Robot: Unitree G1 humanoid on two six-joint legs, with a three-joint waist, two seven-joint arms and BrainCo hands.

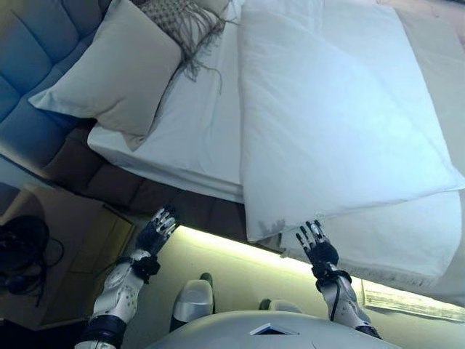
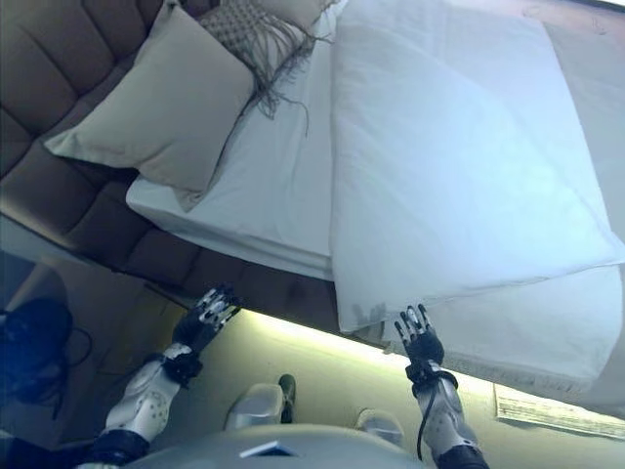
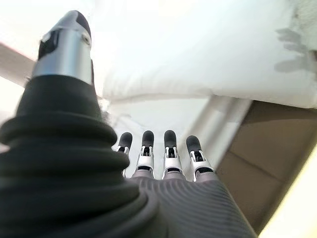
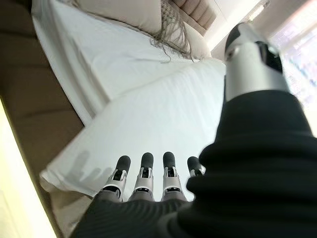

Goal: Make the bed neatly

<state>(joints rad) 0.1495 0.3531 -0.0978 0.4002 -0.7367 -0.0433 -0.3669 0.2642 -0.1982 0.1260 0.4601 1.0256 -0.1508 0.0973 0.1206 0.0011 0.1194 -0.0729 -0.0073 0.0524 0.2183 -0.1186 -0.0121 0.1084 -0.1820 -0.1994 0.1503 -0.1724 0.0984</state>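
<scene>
Here the duvet (image 1: pixel 327 131) edge lies just beyond straight fingers (image 1: pixel 311 234).

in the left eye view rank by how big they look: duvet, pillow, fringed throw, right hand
1. duvet, by far the largest, folded over the bed's right part
2. pillow by the headboard
3. fringed throw, partly cut off at the top edge, so its full size is unsure
4. right hand, open at the duvet's near edge

Duvet (image 1: pixel 327 123) lies on bed (image 1: pixel 203 138), right of pillow (image 1: pixel 120 73).
</scene>
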